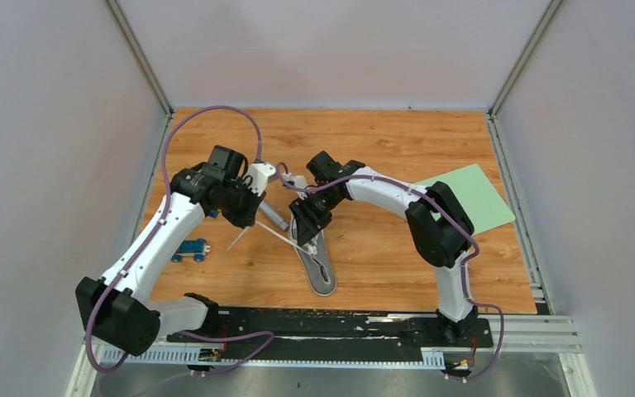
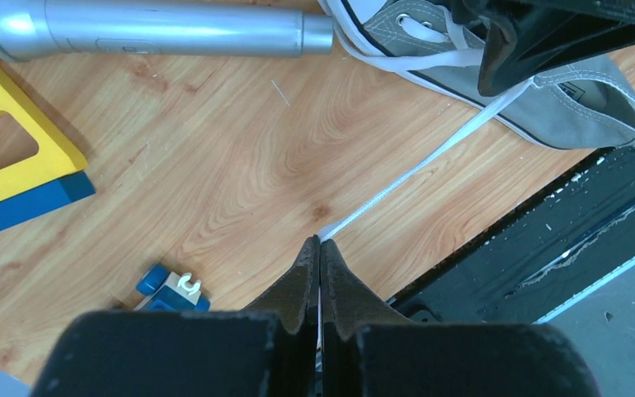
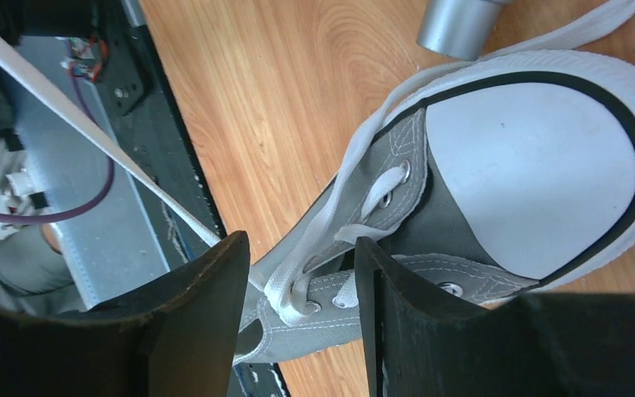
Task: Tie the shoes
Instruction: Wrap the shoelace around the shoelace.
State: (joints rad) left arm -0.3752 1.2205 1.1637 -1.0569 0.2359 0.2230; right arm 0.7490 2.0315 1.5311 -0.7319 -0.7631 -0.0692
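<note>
On the wooden table [image 1: 397,141], the grey sneaker [image 1: 322,273] lies near the middle of the front edge, its white toe cap close to the end of a silver cylinder [image 2: 157,29]. The right gripper [image 3: 302,248] hangs over the eyelets with its jaws parted and the crossed laces between them. The left gripper [image 2: 319,246] is clenched on a white lace [image 2: 417,165] drawn taut from the shoe.

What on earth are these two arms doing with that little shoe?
They are tying a grey shoe. The left hand is shut on one white lace, drawn taut to the side. The right hand hangs open over the eyelets, fingers either side of the crossed laces. No knot shows yet.
</note>
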